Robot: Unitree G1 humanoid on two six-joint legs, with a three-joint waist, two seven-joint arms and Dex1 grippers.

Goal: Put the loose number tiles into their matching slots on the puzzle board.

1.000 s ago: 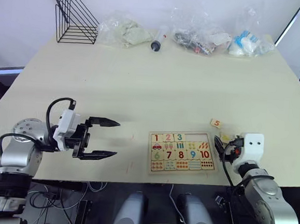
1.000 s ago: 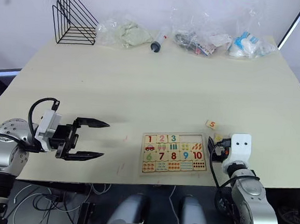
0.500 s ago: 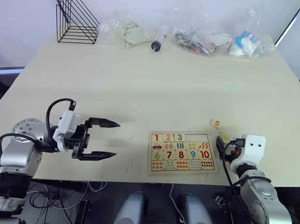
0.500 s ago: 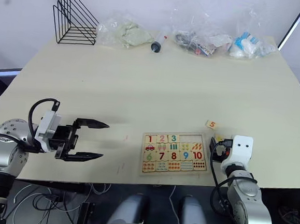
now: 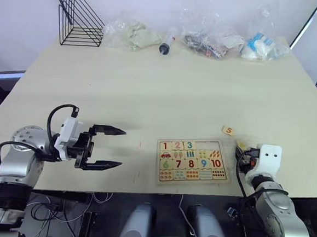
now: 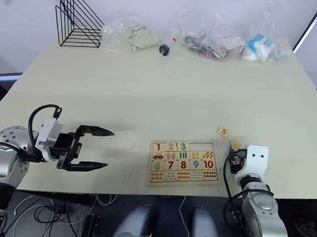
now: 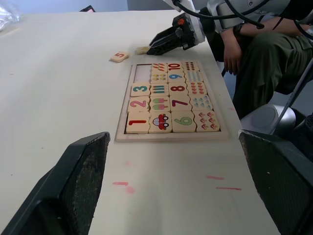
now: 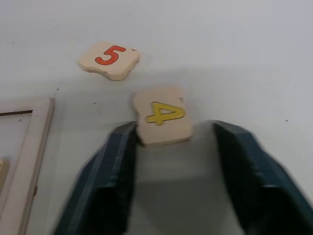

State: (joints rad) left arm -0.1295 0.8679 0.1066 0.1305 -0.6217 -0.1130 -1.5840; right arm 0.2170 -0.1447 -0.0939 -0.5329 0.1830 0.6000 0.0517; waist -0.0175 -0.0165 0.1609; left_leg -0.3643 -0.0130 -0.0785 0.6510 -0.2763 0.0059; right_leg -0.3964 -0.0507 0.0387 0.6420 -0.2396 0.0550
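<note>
The puzzle board (image 5: 163, 161) lies near the table's front edge, with tiles 1, 2 and 3 seated in its top row. The two slots (image 5: 211, 146) at that row's right end are bare. Loose tile 5 (image 5: 228, 130), with a red digit, lies just beyond the board's far right corner. Loose tile 4 (image 8: 162, 116), with a yellow digit, lies flat on the table between the fingers of my right gripper (image 8: 173, 128). One finger (image 8: 117, 156) touches the tile's edge and the other stands a little apart. Far left of the board, my left gripper (image 5: 122, 147) hovers wide open and holds nothing.
A black wire rack (image 5: 80, 20), several plastic bags (image 5: 133, 33) and a syringe (image 5: 167, 42) line the table's far edge. In the left wrist view a seated person (image 7: 259, 54) is beside the table's right side. Small red marks (image 7: 215, 177) dot the tabletop near the board.
My right gripper's fingers have drawn in around tile 4, and that arm has shifted slightly to the right. The left arm and the other tiles have not moved.
</note>
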